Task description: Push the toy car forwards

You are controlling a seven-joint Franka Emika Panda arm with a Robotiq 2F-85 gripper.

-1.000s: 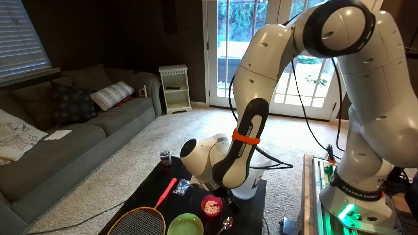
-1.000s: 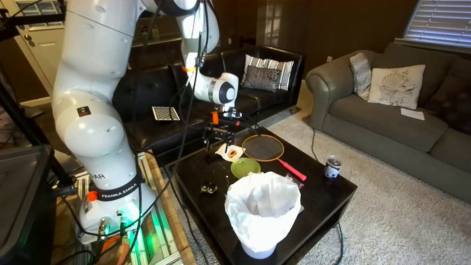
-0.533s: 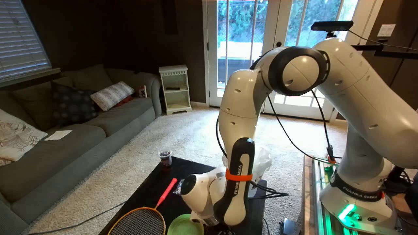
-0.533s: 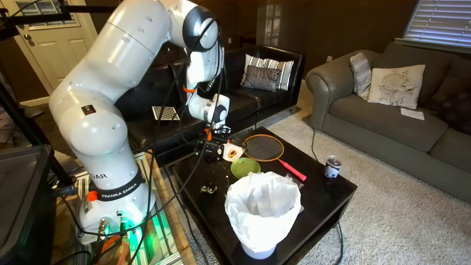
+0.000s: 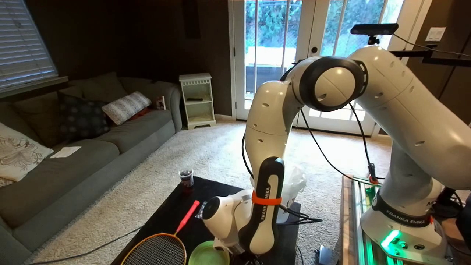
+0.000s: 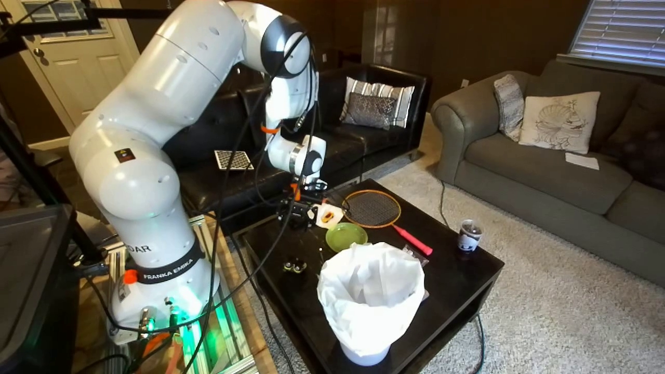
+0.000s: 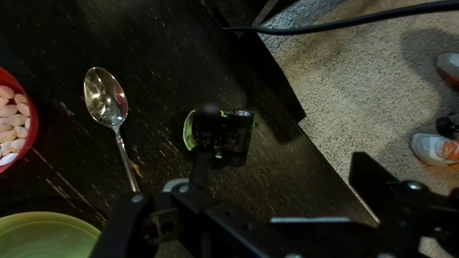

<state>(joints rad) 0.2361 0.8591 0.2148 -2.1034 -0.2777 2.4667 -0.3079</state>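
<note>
Hovering gripper: in the wrist view its two black fingers stand wide apart; one overlaps the small black-and-green toy car from this angle, touching or not I cannot tell.
Toy car: rests near an edge of the low, black, scuffed wooden table, between that edge and a silver metal spoon.
Spoon: lies farther in, between the car and a round red bowl of pale oval pieces.
Round green plate: partly out of view, farther from that edge than the car.
Black leather sofa: in an exterior view the gripper hangs near the table edge facing it, beside a white sheet bearing a yellow-and-dark figure.
White robot base: near the table edge facing it sits a small dark object with pale green rounds; whether this is the car, I cannot tell.
Table corners: an orange-framed racket with pink handle at the far one, a clear plastic cup of dark contents near the right-hand one, a white bin with loose liner toward the near one.
White jointed arm: in an exterior view it bends down over the table, the gripper mostly out of view below, the cup at the far left corner.
</note>
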